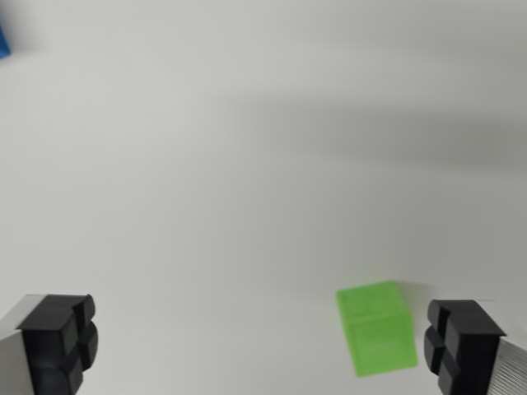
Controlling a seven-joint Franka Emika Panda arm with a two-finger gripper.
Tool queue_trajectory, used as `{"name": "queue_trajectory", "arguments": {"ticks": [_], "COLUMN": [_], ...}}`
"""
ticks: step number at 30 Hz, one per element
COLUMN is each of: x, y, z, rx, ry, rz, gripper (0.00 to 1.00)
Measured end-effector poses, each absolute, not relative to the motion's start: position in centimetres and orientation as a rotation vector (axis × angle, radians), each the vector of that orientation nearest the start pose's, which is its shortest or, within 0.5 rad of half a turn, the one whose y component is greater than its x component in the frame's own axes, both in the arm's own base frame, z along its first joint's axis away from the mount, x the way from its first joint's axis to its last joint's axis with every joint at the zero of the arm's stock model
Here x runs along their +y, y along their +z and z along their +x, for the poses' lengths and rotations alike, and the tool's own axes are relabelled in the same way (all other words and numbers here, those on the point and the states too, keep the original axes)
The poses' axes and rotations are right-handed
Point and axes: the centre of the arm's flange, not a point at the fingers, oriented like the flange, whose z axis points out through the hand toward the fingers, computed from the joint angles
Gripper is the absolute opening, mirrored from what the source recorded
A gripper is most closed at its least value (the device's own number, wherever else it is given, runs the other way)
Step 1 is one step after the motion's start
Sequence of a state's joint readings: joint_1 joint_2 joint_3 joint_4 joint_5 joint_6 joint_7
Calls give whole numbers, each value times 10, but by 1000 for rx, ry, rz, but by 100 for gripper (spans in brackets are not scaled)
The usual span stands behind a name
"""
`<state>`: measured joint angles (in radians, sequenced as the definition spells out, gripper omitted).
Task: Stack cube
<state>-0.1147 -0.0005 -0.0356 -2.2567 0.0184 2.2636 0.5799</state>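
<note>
My end effector (pixel 259 346) shows only at the bottom of the frame, its jaws spread wide. One black-padded finger (pixel 58 337) sits in the lower left corner, the other (pixel 461 341) in the lower right, each backed by a silver metal body. Nothing is pinched between them, and neither pad touches anything I can see.

table (pixel 247 164): white, smooth, matt, soft shadows only | green cube (pixel 376 327): looked like translucent plastic, slight sheen, smooth faces | finger pads (pixel 59 341): black, matt, rubber-like, grooved | finger bodies: brushed grey metal | blue thing far left (pixel 3 41): material unclear
</note>
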Motion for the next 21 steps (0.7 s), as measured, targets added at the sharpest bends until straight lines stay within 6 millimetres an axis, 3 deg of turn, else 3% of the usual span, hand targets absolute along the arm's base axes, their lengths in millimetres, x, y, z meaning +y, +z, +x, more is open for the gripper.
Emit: {"name": "queue_trajectory", "arguments": {"ticks": [21], "x": [-112], "y": [314], "z": [468], "rx": [995], "ry": [-1], "rz": [-2966], "gripper": [100]}}
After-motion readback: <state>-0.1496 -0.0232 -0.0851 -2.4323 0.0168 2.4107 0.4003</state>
